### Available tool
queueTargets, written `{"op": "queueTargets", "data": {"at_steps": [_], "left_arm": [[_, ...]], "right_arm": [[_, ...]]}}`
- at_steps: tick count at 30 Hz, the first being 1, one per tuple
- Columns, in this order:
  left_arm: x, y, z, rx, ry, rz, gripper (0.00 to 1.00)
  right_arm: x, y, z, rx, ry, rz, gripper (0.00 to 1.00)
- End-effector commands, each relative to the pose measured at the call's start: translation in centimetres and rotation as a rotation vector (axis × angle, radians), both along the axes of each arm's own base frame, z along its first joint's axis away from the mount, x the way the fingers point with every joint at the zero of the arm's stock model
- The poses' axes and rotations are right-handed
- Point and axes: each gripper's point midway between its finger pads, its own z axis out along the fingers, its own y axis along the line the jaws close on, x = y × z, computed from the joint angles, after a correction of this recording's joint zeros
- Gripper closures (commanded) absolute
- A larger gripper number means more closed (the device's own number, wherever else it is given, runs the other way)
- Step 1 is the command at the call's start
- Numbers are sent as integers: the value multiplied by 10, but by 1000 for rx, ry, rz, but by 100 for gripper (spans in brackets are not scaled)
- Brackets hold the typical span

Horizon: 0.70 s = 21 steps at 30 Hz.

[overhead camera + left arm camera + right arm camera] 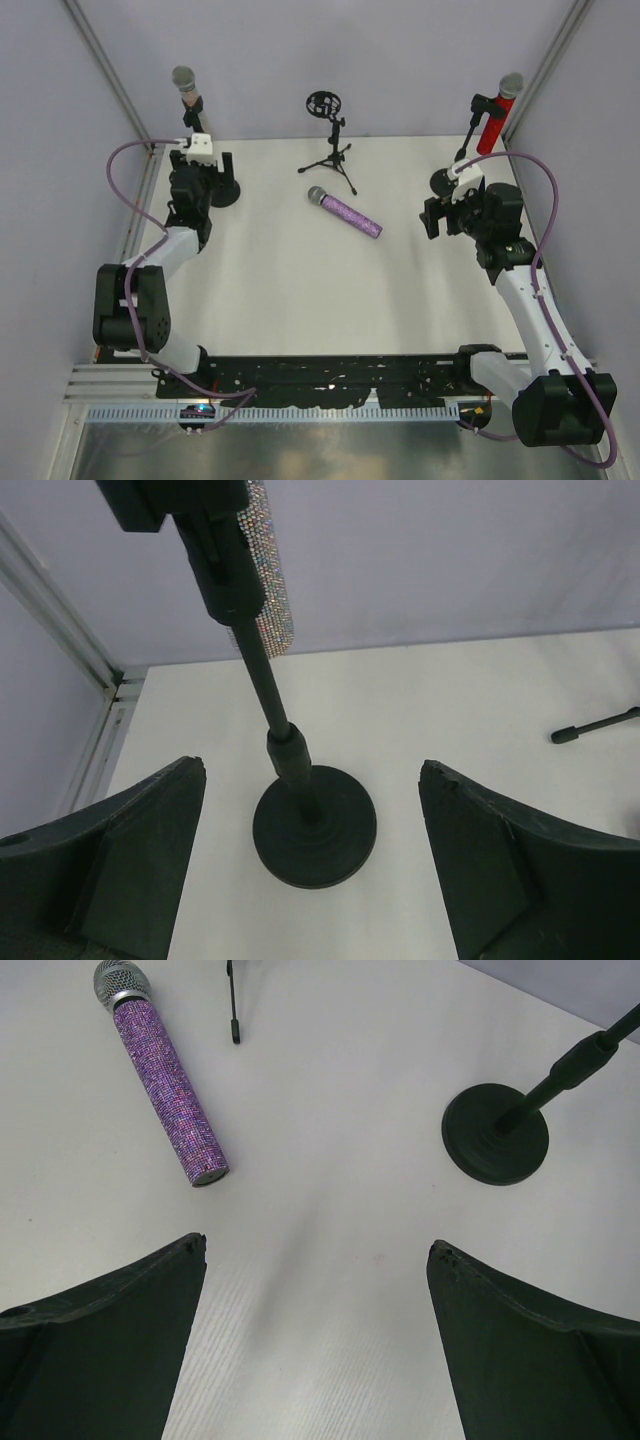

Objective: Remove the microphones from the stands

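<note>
The left gripper (312, 768) has its matte black, wedge-shaped fingers spread wide and holds nothing. Between them stands the stand (313, 825), a thin black pole on a smooth round disc base. The microphone (272, 580), a cylinder crusted with sparkling stones, sits clipped at the pole's top. The right gripper (315, 1244) is also spread and empty above the white table (330, 1160). Near it a purple microphone (168, 1090), glittered with a mesh head, lies flat.

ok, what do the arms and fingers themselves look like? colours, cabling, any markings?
Both look alike. The left arm and right arm have white link segments between chunky black joint housings. The left cable and right cable are purple and loop loosely along each arm. The left fingers and right fingers are matte black, broad and wedge-shaped. No markings visible.
</note>
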Motion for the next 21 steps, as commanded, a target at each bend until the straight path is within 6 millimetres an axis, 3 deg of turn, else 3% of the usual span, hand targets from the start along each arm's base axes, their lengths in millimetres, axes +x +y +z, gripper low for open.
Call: {"op": "queueTargets", "data": {"at_steps": [1, 4, 6, 14, 21], "left_arm": [[17, -12, 24, -8, -140, -134, 11], [20, -24, 15, -20, -137, -242, 11], [26, -9, 9, -40, -126, -271, 12], [45, -21, -7, -110, -96, -539, 21], [49, -36, -22, -116, -55, -666, 35]], "right_arm": [[4, 0, 14, 4, -54, -1, 5], [5, -1, 13, 1, -52, -3, 5], [5, -1, 11, 0, -48, -1, 5], [7, -2, 6, -7, -33, -3, 5], [8, -3, 4, -15, -27, -10, 5]]}}
